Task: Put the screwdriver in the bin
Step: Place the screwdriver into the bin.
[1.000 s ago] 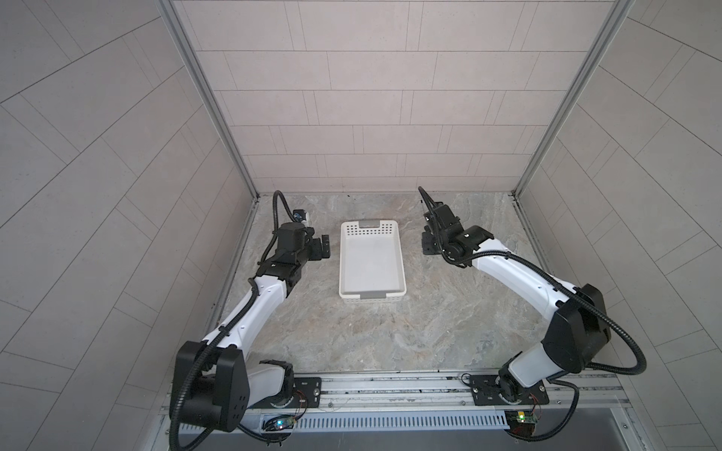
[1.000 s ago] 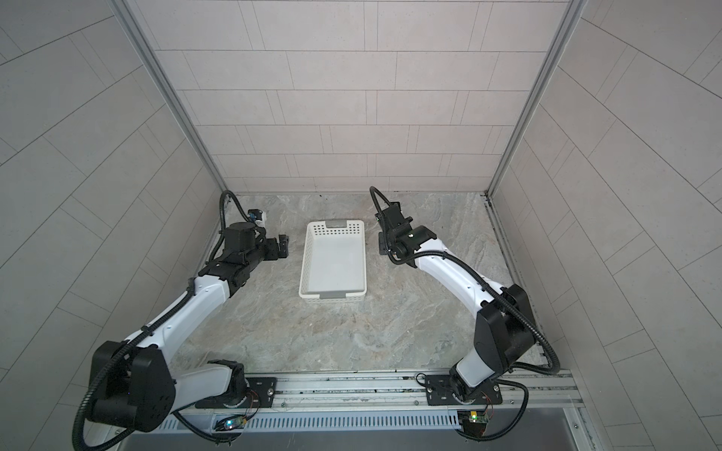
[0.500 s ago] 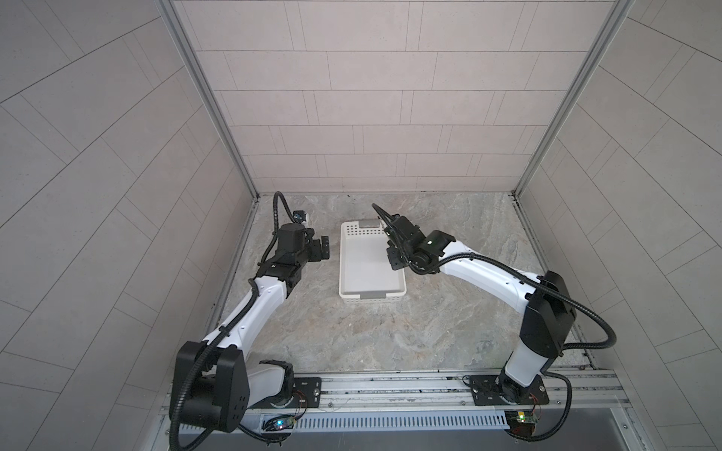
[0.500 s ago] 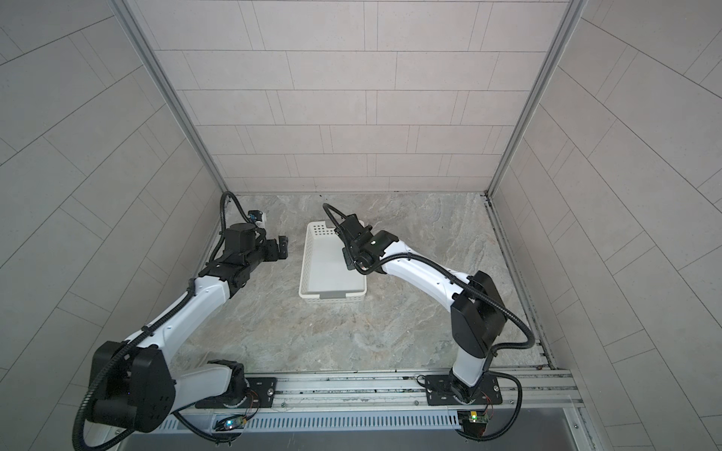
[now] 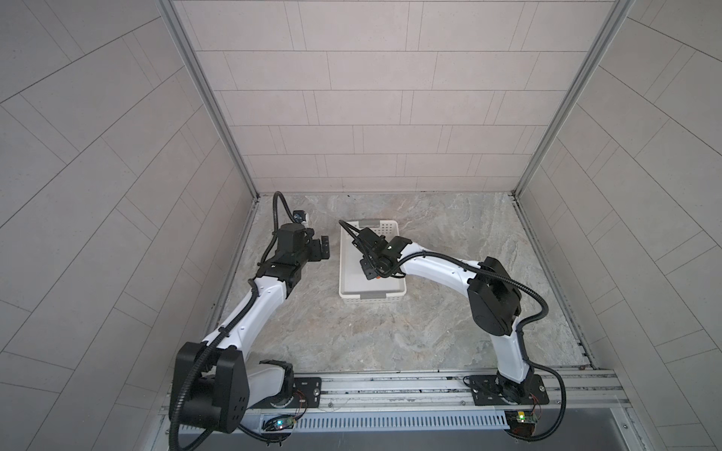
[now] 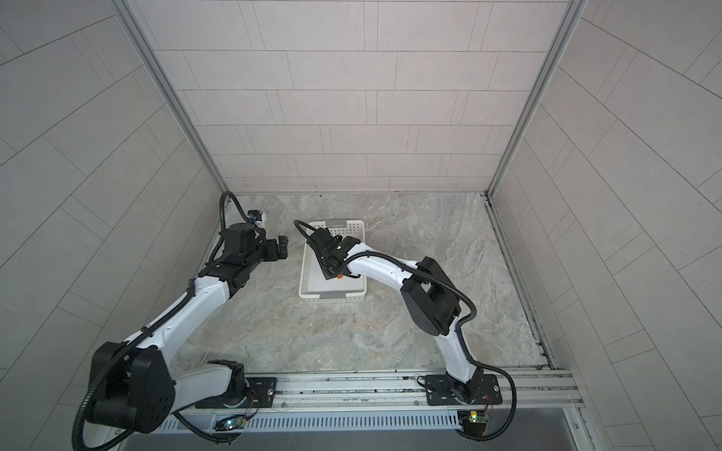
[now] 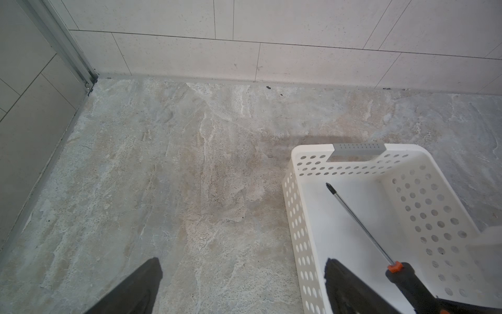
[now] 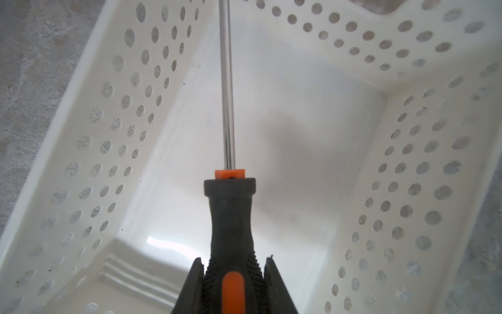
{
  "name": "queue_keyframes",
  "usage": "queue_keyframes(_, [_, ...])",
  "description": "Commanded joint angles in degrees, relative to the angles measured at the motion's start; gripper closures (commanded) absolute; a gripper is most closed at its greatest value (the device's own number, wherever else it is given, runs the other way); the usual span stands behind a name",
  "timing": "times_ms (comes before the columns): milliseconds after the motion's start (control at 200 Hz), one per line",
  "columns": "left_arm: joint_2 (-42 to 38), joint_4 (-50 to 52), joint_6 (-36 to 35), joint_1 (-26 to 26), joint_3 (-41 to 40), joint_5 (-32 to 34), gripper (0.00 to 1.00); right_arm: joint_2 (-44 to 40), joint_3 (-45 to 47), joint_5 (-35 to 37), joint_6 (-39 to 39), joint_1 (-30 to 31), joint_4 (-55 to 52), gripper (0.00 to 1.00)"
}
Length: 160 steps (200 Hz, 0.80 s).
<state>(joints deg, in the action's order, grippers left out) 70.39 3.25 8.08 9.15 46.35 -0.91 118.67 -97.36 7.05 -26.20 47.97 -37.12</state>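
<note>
right hand [image 8: 233, 261]: we've got it pinching the screwdriver [image 8: 231, 217] by the ribbed black handle, one dark finger pressed on each side.
screwdriver: round shiny metal shaft, orange collar, waisted matte black grip with an orange inlay. It's held inside the walls of the bin [image 8: 312, 108], with the shaft running lengthwise toward the far short wall. We cannot tell whether the tip touches the floor of the bin.
bin: sits at the centre of both top views. It's a white plastic rectangle with a smooth glossy floor, walls punched with round holes, and a grey tab on each short end.
left hand [image 7: 241, 271]: fingers spread wide, nothing between them. In a top view the left hand [image 5: 324, 248] hangs just left of the bin.
table [image 5: 390, 332]: mottled grey-beige stone pattern, matte and flat.
</note>
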Motion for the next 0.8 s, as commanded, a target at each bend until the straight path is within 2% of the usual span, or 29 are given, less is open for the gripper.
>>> queue_keyframes(0, [-0.79,-1.40,-0.14,0.14,-0.47,-0.03,0.00,2.39,-2.63,1.01,-0.96,0.20,-0.60,0.94])
queue_keyframes(265, [-0.60,-1.44,-0.12,0.16,-0.47,-0.28,0.00,5.46,-4.17,2.68,-1.05,0.20,-1.38,0.93])
queue_keyframes(445, [-0.12,-1.38,-0.10,0.17,-0.36,-1.30,0.00,5.78,-3.52,4.85,-0.79,-0.05,-1.42,0.89])
queue_keyframes(796, [0.36,-1.46,0.01,0.16,-0.32,-1.27,0.00,6.26,-2.88,4.43,-0.43,-1.16,-1.52,0.79])
